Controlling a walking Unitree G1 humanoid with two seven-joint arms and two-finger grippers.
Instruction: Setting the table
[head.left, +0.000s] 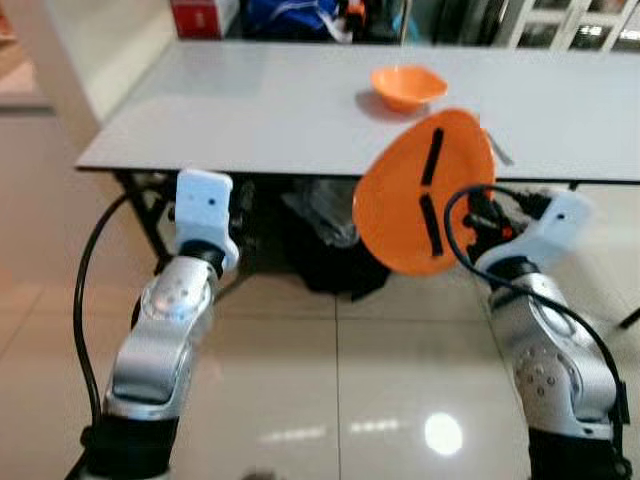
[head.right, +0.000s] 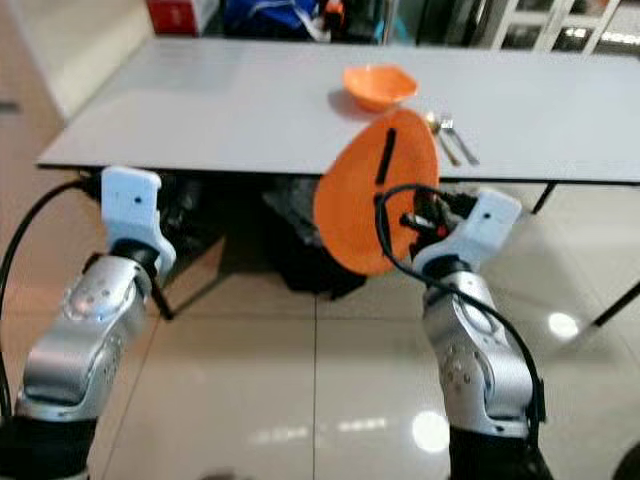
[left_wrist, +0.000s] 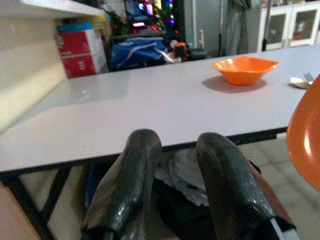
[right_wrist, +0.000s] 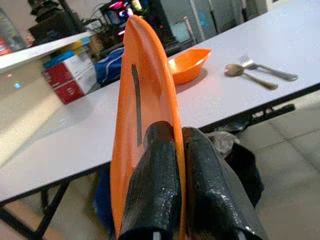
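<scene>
Carrying an orange plate (head.left: 410, 200) on edge, our right gripper (right_wrist: 172, 165) has its two black fingers (right_wrist: 152, 185) clamped on the plate's rim, one finger on each face, so the plate stands nearly upright above the gripper and short of the near edge of the white table (head.left: 250, 110). Beyond the plate, on the tabletop, sits an orange bowl (head.left: 407, 86), and just to the far right of the gripper a spoon (right_wrist: 248, 76) and a fork (right_wrist: 267, 70) lie side by side, near the table edge. Our left gripper (left_wrist: 172, 185) is raised ahead of the table edge with nothing between its fingers, which stand a little apart. We judge the next step to be laying the plate flat on the table in front of the bowl and beside the cutlery. The grip is only a thin pinch on a smooth rim, so as we tilt the plate toward level its weight could make it swing or slip out and fall to the tiled floor (head.left: 330, 380). Reaching forward at this height could also knock the plate's lower edge against the table edge, and lowering it too far right could push the spoon and fork off.
</scene>
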